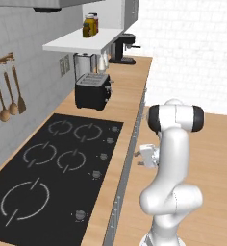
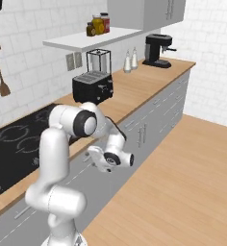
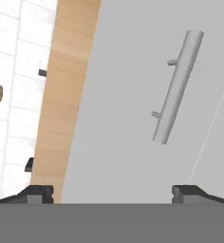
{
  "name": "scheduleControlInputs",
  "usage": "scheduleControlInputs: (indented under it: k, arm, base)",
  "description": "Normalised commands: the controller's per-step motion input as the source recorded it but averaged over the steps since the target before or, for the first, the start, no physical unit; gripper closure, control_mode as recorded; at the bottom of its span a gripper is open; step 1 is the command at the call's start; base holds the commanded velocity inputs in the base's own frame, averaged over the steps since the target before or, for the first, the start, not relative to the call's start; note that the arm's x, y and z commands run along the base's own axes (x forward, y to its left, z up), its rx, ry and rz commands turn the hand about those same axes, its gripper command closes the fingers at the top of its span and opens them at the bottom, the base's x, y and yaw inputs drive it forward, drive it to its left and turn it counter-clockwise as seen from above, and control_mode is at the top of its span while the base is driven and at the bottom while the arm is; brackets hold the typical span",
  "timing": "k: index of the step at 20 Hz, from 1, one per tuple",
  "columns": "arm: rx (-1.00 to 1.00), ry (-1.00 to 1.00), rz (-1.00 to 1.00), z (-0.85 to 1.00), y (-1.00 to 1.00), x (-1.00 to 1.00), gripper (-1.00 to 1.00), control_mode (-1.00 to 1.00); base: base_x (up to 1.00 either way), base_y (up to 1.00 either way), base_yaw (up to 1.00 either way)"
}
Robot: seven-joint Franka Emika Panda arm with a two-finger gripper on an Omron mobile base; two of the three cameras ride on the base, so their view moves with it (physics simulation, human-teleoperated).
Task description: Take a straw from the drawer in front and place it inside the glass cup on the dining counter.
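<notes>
the gripper (image 3: 112, 192) hangs with its jaws spread wide and nothing between them, facing a flat grey drawer front (image 3: 133, 95), likely lining up for the pull. the bar handle (image 3: 178, 88) sits ahead of the fingertips and toward one side, apart from them. the drawer is shut, so i cannot tell what lies inside.

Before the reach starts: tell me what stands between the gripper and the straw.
A closed grey drawer front with its bar handle faces the open gripper. No straw is visible; presumably it lies behind that panel.
</notes>
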Motion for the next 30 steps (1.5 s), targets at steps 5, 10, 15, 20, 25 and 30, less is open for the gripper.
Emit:
scheduleControlInputs:
  k: [5, 10, 15, 20, 25, 30]
  arm:
    - [0.12, 0.0, 0.01, -0.16, 0.01, 0.35, -1.0, -1.0]
    - [0.09, 0.01, 0.0, -0.26, 0.09, 0.33, -1.0, -1.0]
    - [0.05, 0.02, 0.0, -0.28, 0.16, 0.34, -1.0, -1.0]
    - [0.01, 0.02, 0.0, -0.2, 0.06, 0.17, -1.0, -1.0]
    - [0.0, 0.0, 0.0, -0.1, 0.0, 0.19, -1.0, -1.0]
    - [0.0, 0.0, 0.0, -0.11, 0.0, 0.22, -1.0, -1.0]
  base:
    - [0.0, 0.0, 0.0]
    - [0.0, 0.0, 0.0]
    - [0.0, 0.0, 0.0]
    - [0.0, 0.0, 0.0]
    - [0.0, 0.0, 0.0]
    - [0.0, 0.0, 0.0]
